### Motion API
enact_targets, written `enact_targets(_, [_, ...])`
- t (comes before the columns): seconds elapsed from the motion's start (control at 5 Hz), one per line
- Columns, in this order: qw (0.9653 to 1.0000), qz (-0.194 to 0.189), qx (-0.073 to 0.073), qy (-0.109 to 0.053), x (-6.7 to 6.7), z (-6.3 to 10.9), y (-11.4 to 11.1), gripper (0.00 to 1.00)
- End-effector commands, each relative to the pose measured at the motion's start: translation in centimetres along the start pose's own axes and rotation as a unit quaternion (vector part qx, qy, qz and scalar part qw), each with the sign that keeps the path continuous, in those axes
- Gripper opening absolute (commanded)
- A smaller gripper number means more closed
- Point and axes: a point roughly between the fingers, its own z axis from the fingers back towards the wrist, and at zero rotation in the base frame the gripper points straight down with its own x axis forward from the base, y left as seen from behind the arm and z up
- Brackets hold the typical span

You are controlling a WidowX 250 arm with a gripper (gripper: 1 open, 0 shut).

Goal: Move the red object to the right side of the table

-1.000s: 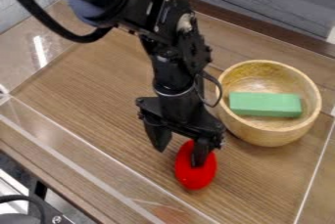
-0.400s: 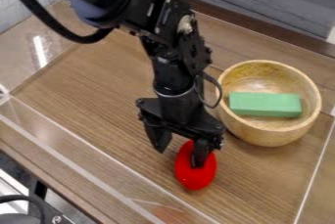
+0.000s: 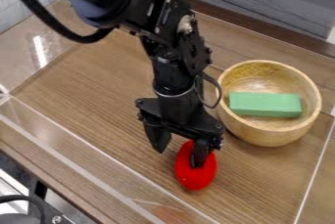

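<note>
The red strawberry-shaped toy (image 3: 197,172) lies on the brown wood-grain table (image 3: 92,101) near the front right, below the wooden bowl. My gripper (image 3: 185,147) points straight down over the toy's upper left side. Its dark fingers are spread, with one fingertip (image 3: 163,142) left of the toy and the other (image 3: 206,151) down at the toy's top, hiding the green stem. The jaws look open around the toy's upper part, not closed on it.
A round light wooden bowl (image 3: 248,118) holding a green rectangular block (image 3: 267,104) stands at the right, just behind the toy. Low clear acrylic walls (image 3: 78,140) edge the table at the front, left and right.
</note>
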Motion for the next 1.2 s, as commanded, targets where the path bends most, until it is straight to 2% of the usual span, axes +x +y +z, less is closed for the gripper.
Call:
enact_targets(0.0, [0.9999,0.007,0.000,-0.013,0.8,0.6,0.2,1.00])
enact_targets(0.6, [0.9997,0.008,-0.001,-0.022,1.2,2.4,-0.4,1.00])
enact_targets(0.8, [0.9996,0.008,-0.003,-0.028,1.4,3.3,-0.6,1.00])
enact_targets(1.0, [0.9991,0.005,-0.003,-0.041,1.7,5.2,-1.0,1.00])
